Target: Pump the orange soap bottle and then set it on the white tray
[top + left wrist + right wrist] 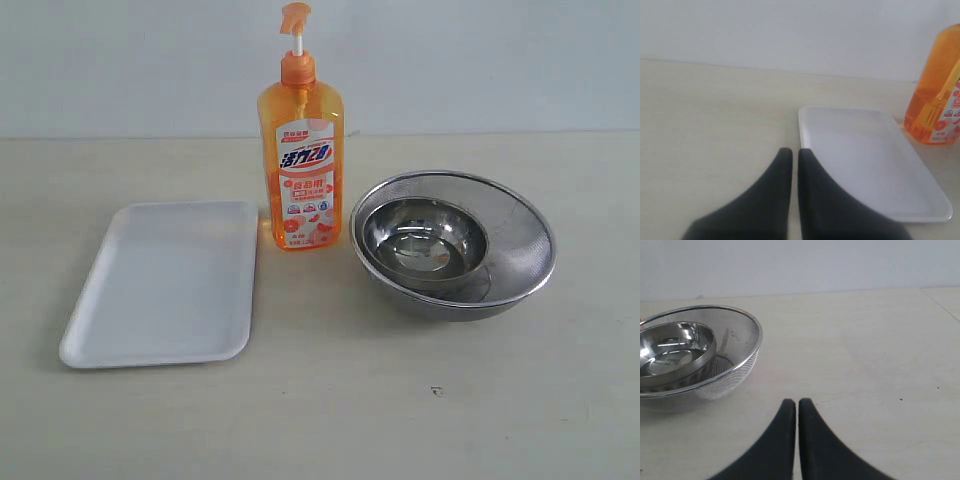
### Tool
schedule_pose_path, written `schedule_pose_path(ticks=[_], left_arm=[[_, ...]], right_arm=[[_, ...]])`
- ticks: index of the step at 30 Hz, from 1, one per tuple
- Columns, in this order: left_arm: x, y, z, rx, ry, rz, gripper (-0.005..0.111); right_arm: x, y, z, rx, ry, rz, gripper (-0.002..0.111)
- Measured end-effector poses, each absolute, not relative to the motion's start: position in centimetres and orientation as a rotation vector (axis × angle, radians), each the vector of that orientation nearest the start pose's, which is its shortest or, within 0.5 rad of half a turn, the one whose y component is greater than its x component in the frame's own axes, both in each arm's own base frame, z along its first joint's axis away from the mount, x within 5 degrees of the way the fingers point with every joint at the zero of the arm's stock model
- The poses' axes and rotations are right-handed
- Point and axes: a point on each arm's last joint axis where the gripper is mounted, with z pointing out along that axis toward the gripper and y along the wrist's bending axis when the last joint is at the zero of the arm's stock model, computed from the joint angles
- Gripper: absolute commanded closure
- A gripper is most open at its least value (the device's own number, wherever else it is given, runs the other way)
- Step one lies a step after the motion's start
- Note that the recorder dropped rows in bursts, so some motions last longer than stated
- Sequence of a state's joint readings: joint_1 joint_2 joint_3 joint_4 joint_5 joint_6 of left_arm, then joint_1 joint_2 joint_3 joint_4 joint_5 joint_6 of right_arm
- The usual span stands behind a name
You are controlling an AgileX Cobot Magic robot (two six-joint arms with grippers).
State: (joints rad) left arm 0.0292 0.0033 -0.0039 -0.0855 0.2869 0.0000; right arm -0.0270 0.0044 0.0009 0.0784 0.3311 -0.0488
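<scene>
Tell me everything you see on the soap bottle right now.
The soap bottle is tall, translucent orange plastic holding orange liquid, with an orange pump head on a raised white stem and a white-and-red label with blue lettering. It stands upright on the table between the tray and the bowls, ungripped.

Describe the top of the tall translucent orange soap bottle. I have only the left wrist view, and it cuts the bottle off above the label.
Observer: The tall translucent orange soap bottle stands upright. Its orange pump head sits raised on a white stem, and nothing touches it.
Operator: Report what lies on the bottle's other side, away from the tray.
Observer: A round steel mesh bowl sits there with a smaller shiny steel bowl nested inside it. It is across the bottle from the flat white rectangular tray.
</scene>
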Motion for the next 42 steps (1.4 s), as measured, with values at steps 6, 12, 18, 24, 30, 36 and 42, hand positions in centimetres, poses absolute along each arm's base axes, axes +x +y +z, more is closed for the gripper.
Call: schedule_pose_path(ticks=[6,12,18,24,30,36,42], left_arm=[[5.48,-0.06,18.84,-0.081,1.767,-0.06,0.102],[5.48,-0.06,18.84,-0.081,1.767,-0.06,0.102],[5.48,-0.06,18.84,-0.081,1.767,-0.06,0.102],[5.48,-0.06,18.84,-0.081,1.767,-0.06,0.102],[5.48,-0.06,18.84,-0.081,1.767,-0.06,0.102],[5.48,-0.06,18.84,-0.081,1.767,-0.06,0.102],[5.48,0.04,18.85,-0.055,1.767,-0.021,0.102]], right_arm=[[5.41,0.09,18.29,0.03,1.819,0.022,0.108],[5.41,0.09,18.29,0.03,1.819,0.022,0.108],[5.41,0.09,18.29,0.03,1.819,0.022,0.108],[5.41,0.09,18.29,0.03,1.819,0.022,0.108],[5.41,0.09,18.29,0.03,1.819,0.022,0.108],[5.41,0.09,18.29,0.03,1.819,0.022,0.108],[5.41,0.09,18.29,0.03,1.819,0.022,0.108]])
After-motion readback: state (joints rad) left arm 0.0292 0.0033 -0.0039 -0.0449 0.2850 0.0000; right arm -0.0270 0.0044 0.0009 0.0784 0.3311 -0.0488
